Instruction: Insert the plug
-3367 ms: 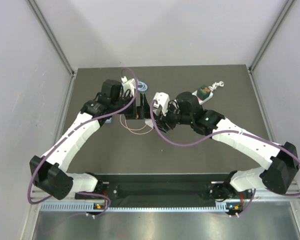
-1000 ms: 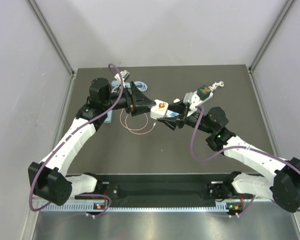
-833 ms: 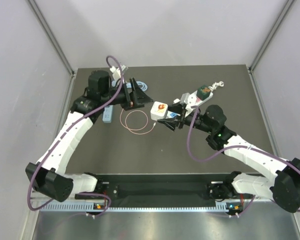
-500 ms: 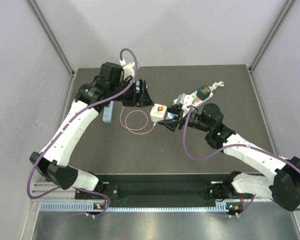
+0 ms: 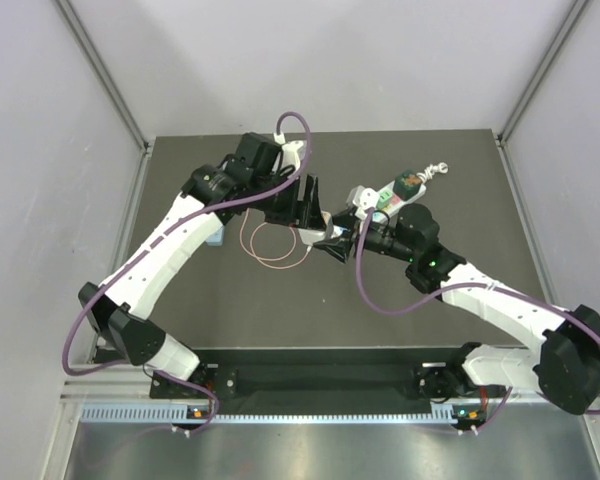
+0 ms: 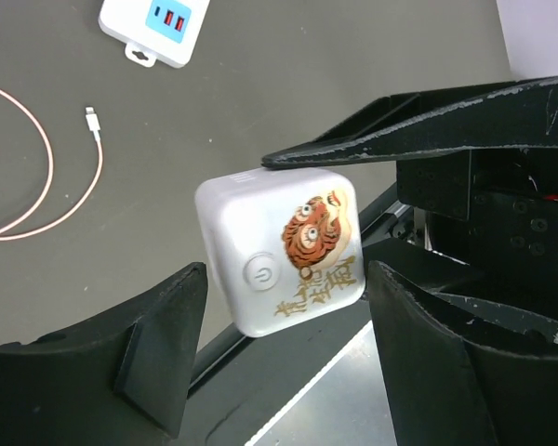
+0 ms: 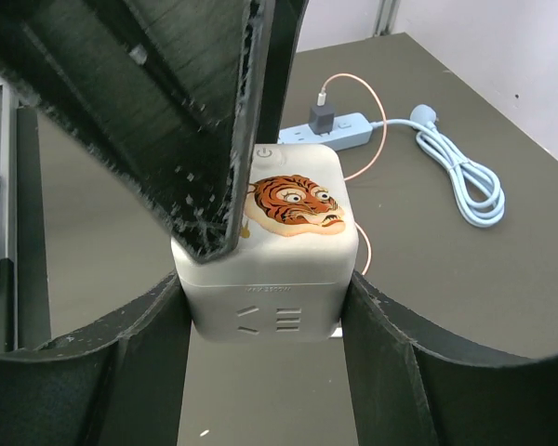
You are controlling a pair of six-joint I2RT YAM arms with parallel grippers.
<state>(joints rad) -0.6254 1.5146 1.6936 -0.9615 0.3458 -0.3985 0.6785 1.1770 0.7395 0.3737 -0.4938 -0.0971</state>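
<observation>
Plug cube [image 6: 281,249], left wrist view: white, tiger print and power symbol facing the camera; held clear of the table [image 6: 353,56], mid-frame.
Left gripper [image 6: 286,283]: fingers spread apart, one on each side of the cube, a gap showing on both sides.
USB block [image 6: 155,23]: at 11 o'clock from the cube, lying on the table.
Pink cable [image 6: 92,123]: at 9 o'clock.
Right gripper [image 7: 265,321], right wrist view: clamped on the cube, pads against both flanks.
Blue power strip [image 7: 344,127]: at 12 o'clock, dark charger [image 7: 321,115] plugged in.
Cord coil [image 7: 460,181]: at 2 o'clock.
Top view: grippers meet mid-table; cube mostly hidden beneath the left one.
</observation>
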